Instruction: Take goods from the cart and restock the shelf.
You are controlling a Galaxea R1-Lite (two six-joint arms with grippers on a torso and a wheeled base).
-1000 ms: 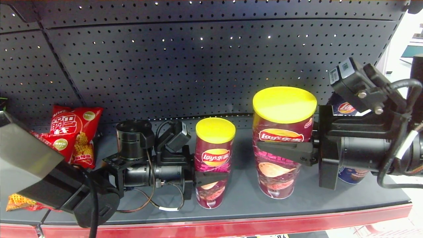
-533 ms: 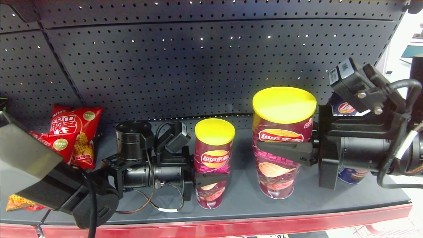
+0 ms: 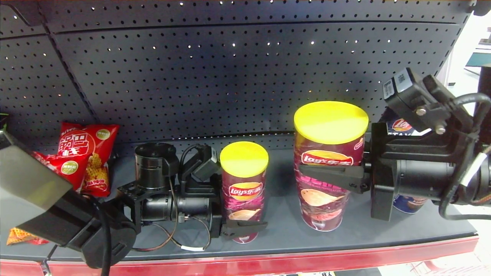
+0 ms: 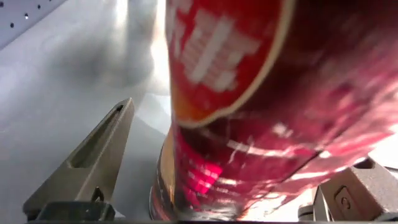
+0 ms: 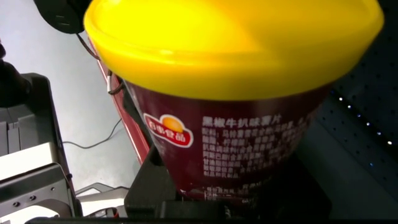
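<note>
My left jaws slid down and spread, leaving the small can (image 3: 244,184) standing on the shelf (image 3: 280,214). My right jaws pinched the big can (image 3: 326,199) there, not let go yet.

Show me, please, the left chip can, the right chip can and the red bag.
left chip can (image 3: 244,159), head view, yellow lid
right chip can (image 3: 330,122), head view, yellow lid
red bag (image 3: 86,143), head view, upper front

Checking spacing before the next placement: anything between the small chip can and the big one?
Nothing stands there. The head view shows a bare stretch of shelf board between the small chip can and the big chip can.
</note>
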